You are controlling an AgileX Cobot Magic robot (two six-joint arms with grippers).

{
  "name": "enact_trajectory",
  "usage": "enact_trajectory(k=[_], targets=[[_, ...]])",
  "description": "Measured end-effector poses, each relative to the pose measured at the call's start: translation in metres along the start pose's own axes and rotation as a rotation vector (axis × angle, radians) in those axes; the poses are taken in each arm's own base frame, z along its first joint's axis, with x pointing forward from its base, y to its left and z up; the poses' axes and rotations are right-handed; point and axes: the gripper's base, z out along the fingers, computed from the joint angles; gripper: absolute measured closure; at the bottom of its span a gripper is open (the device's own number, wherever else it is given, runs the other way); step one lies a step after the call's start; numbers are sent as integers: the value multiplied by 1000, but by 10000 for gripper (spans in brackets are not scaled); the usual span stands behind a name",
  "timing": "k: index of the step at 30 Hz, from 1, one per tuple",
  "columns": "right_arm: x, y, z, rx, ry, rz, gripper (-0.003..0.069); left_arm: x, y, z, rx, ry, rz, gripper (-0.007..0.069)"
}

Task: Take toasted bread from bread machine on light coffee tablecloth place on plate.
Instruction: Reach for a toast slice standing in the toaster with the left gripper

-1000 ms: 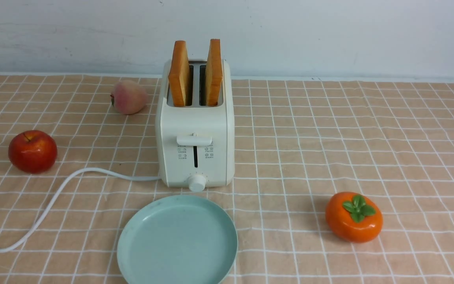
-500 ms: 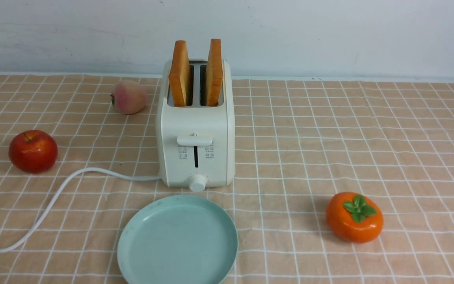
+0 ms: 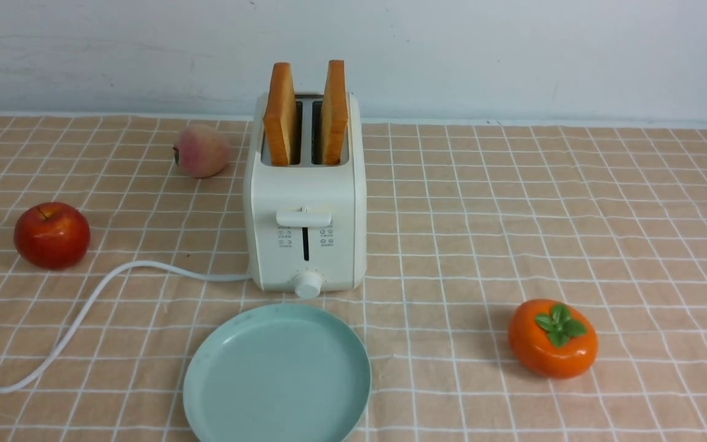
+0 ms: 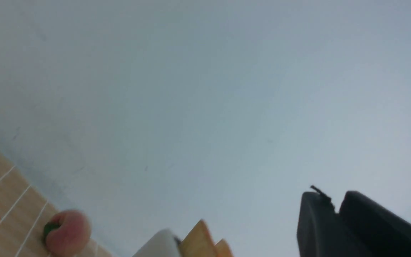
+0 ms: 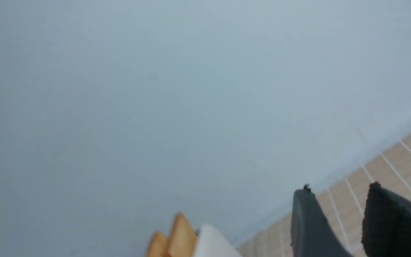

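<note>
The left slice (image 3: pixel 280 116) and right slice (image 3: pixel 334 113) stand in the toaster (image 3: pixel 307 190), upper centre of the front frame, leaning apart. A grip pinching off-centre could twist either slice against its slot and drag the toaster along. Below, the plate (image 3: pixel 277 374) sits just beside its base; a slice released too high or tilted might land over the rim. The left gripper (image 4: pixel 336 210) looks closed, so it would bump crust unless opened; the right gripper (image 5: pixel 339 191) stands apart, holding nothing.
</note>
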Motion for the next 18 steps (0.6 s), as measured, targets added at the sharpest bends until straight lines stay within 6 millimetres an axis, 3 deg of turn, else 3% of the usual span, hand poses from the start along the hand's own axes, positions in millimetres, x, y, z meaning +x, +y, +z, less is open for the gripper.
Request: enact_trajectory(k=[1,2,3,4,5,7,8,11,13,15,18], targets=[[-18,16,3,-21,-3,-36,424,-9,-12,6,14,-1,13,628],[-22,20,2,-32,-17,-45,424,-10,-14,7,8,11,20,639],[-44,42,15,-34,53,-108,424,-25,-36,21,-11,64,41,638],[-51,48,16,-44,49,-122,424,-24,-35,20,-22,79,44,638],[-62,63,30,-26,172,-174,424,-29,-47,35,-89,180,68,638],[-66,73,60,23,405,-246,424,-35,-61,55,-221,371,118,638],[-66,74,65,33,453,-252,424,-37,-64,60,-233,391,128,638],[-50,67,103,114,863,-337,428,-28,-62,91,-474,756,225,638],[-41,60,113,135,962,-346,440,-22,-57,100,-544,884,256,638],[-25,47,128,157,1120,-361,542,-6,-46,123,-609,1082,306,638],[-18,43,134,143,1147,-372,657,9,-39,144,-586,1200,301,638]])
